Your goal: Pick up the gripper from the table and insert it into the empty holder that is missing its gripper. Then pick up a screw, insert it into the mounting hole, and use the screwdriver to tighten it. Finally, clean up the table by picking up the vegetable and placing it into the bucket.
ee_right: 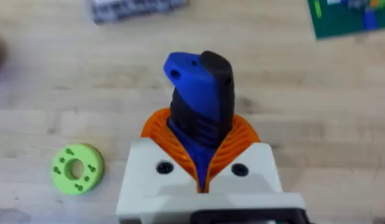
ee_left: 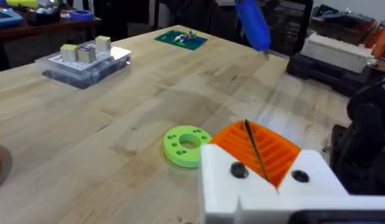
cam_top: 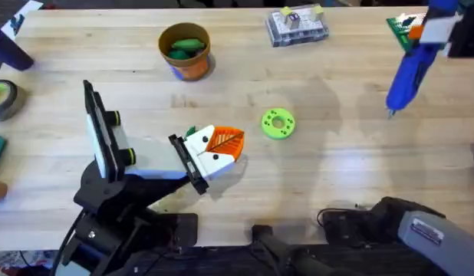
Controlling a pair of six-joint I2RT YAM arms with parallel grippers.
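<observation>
Here, in the upper right of the overhead frame, my right end effector pinches the blue pen-shaped electric screwdriver by its upper end. The tool hangs tilted, its thin metal bit pointing down toward the pale wooden table. From the right wrist camera, the white fingers and orange ribbed pads of that end effector close around the screwdriver's blue-and-black body.

At the lower left of the overhead frame sits the black-based holder with a white wrist body and tall black side panel, reaching toward the centre. At its tip I see the left end effector, its orange ribbed pads pressed together with nothing between them; the left wrist view shows a thin dark seam where they meet.

A flat lime-green ring with small holes lies on the table just right of those pads.

The small round orange-and-blue bucket stands at upper centre-left with the green vegetable already inside.

A clear plastic parts box lies at top centre, a green circuit board beside the right end effector.
</observation>
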